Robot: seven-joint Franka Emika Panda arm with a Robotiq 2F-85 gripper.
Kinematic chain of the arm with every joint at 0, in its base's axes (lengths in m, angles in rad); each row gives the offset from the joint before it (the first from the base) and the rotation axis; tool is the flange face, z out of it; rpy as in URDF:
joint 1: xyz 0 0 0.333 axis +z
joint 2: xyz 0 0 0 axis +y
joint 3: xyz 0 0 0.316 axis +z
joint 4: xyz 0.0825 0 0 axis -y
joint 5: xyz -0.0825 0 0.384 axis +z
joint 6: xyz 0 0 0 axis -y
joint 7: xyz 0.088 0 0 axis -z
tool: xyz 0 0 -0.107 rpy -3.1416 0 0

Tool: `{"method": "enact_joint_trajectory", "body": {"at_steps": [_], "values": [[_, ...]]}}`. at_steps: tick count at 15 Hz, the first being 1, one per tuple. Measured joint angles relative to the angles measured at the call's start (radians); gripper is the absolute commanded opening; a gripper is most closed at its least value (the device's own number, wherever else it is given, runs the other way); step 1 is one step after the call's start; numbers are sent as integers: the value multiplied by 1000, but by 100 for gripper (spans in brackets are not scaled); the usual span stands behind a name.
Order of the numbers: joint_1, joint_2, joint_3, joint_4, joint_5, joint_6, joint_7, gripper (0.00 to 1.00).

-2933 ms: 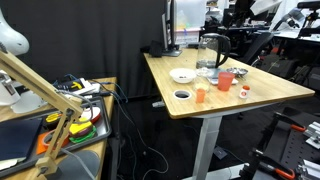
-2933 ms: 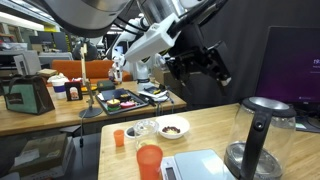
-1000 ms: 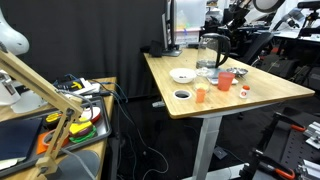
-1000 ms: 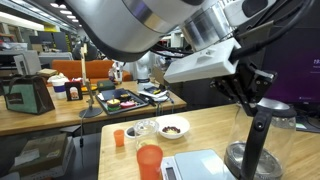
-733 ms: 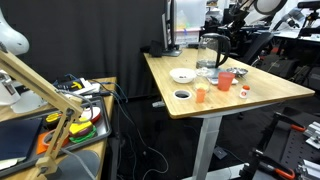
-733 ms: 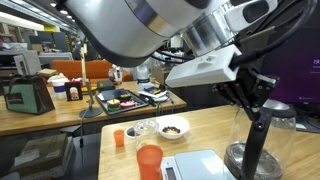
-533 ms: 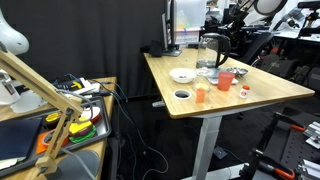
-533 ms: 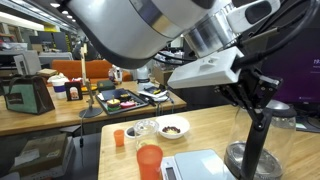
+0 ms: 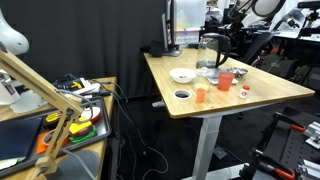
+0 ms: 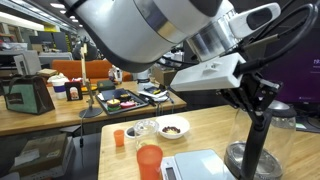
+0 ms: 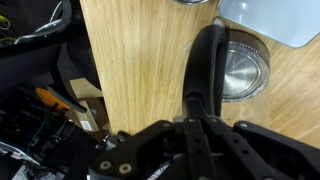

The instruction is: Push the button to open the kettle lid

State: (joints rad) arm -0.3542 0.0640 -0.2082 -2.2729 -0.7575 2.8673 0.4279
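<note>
The tall clear glass kettle (image 9: 211, 52) stands at the table's back among the tableware. Its glass body (image 10: 275, 140) and black handle (image 10: 254, 150) fill the right of an exterior view. The black kettle lid (image 10: 272, 104) lies flat on its top. My gripper (image 10: 254, 103) is shut, its fingertips pressed together at the handle's upper end, next to the lid. From the wrist, the shut gripper (image 11: 200, 120) points along the black handle (image 11: 206, 60) beside the kettle's round top (image 11: 246, 72). The button is hidden under the fingers.
On the wooden table (image 9: 270, 92) stand a white bowl (image 9: 182, 75), a silver metal bowl (image 9: 181, 95) and orange cups (image 9: 200, 95). An orange cup (image 10: 149, 160) and a white scale (image 10: 200, 165) sit near the kettle. A cluttered side table (image 9: 50, 120) stands apart.
The gripper came from higher up and across to the kettle, then crept slightly down and towards the handle's top in the last second. The lid stays down.
</note>
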Motion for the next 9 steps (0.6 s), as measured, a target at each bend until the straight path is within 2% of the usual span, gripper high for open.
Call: {"method": "enact_joint_trajectory", "body": {"at_steps": [9], "values": [[0, 27, 0, 22, -3, 3, 0, 0]]}}
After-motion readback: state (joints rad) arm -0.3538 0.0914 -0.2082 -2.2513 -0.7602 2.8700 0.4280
